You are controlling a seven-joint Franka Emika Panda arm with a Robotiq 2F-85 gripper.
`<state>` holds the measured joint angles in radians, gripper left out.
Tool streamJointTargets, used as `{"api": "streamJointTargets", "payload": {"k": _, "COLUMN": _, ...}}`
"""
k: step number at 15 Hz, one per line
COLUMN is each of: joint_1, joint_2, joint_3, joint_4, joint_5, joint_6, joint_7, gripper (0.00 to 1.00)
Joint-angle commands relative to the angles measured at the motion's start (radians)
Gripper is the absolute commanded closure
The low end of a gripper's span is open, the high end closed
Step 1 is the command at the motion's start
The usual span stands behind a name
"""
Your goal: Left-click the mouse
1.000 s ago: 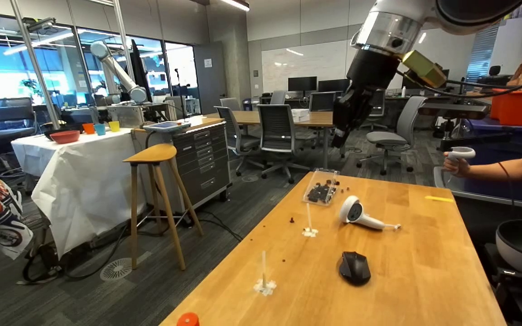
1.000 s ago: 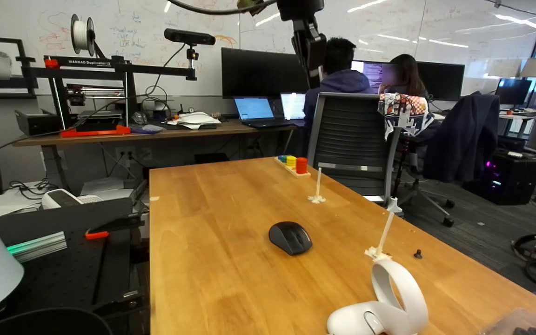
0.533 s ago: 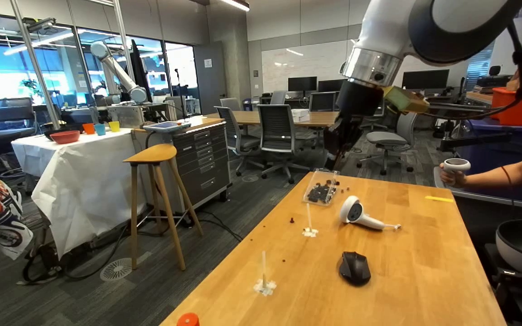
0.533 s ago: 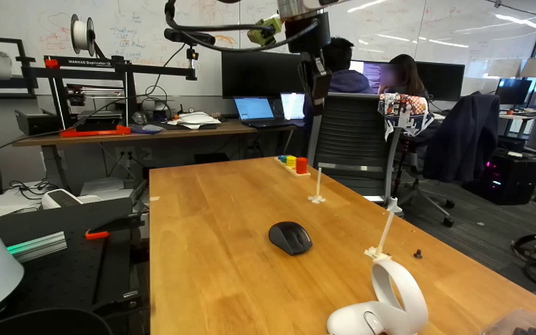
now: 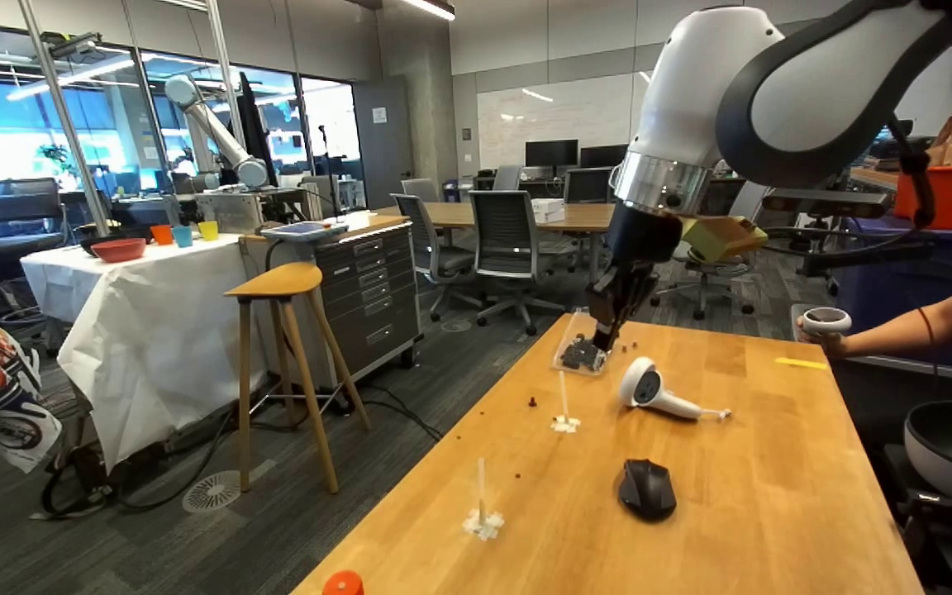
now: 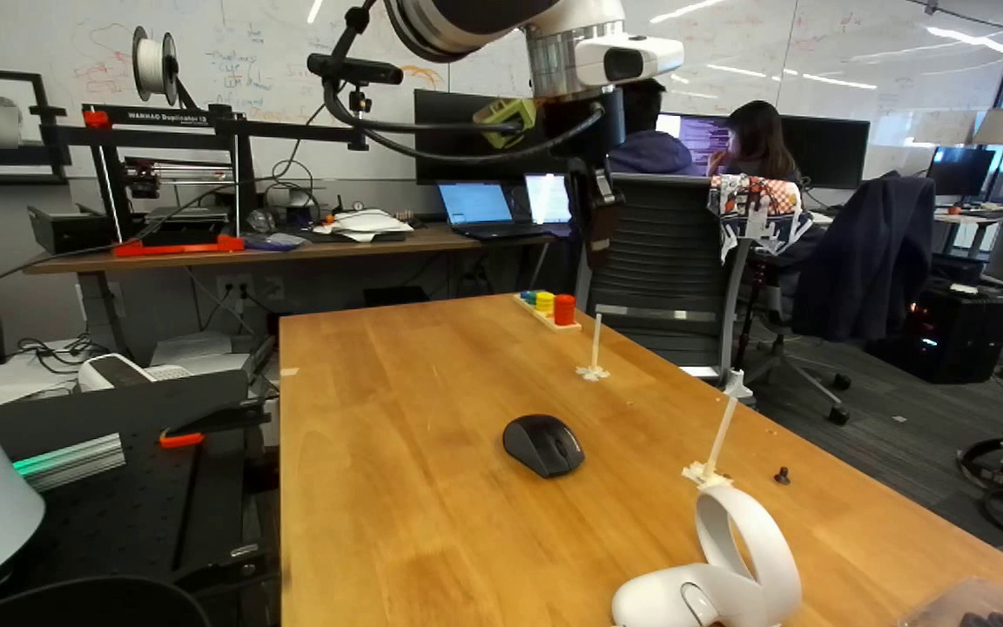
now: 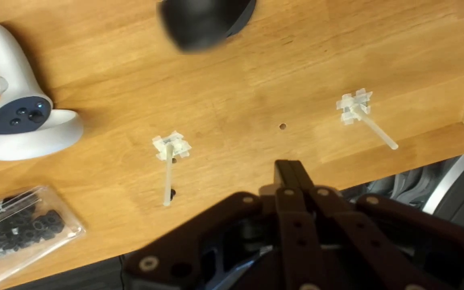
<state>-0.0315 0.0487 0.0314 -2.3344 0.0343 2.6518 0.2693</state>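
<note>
Closest in the wrist view, the robot's hand [image 7: 289, 165] hangs in the air near the long edge of the worktop [image 7: 236, 92], its fingertips pressed together, nothing between them. Beyond the tips, off to each side, a thin pale post [image 7: 168, 175] and a second post [image 7: 376, 128] are taped down; either could be knocked if the hand crosses too low. Past them is the target, a black mouse [image 6: 543, 445], flat on the worktop and well apart from the hand. The wrist view cuts it off at the top edge, so aiming from there alone might miss. Its scroll-wheel end seems turned toward a white controller [image 7: 22, 86]; a press off centre could find the wrong button or only the rear shell, and a slanting push could skid it, since nothing braces it. Farther out are a clear tray [image 7: 63, 209] of dark bits [image 7: 18, 229] and, in an exterior view, a coloured stacking toy [image 6: 547, 309] at the far end.
</note>
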Motion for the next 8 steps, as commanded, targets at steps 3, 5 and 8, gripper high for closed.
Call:
{"api": "streamJointTargets", "payload": {"k": 3, "joint_1": 0.023, "joint_2": 0.077, "joint_3": -0.038, "joint_4": 0.013, "joint_5": -0.096, "joint_6": 0.058, "joint_7": 0.086, "gripper": 0.99}}
{"api": "streamJointTargets", "payload": {"k": 5, "joint_1": 0.028, "joint_2": 0.106, "joint_3": -0.052, "joint_4": 0.011, "joint_5": -0.121, "joint_6": 0.071, "joint_7": 0.114, "gripper": 0.99}}
{"api": "streamJointTargets", "payload": {"k": 8, "joint_1": 0.044, "joint_2": 0.153, "joint_3": -0.077, "joint_4": 0.015, "joint_5": -0.155, "joint_6": 0.083, "joint_7": 0.152, "gripper": 0.99}}
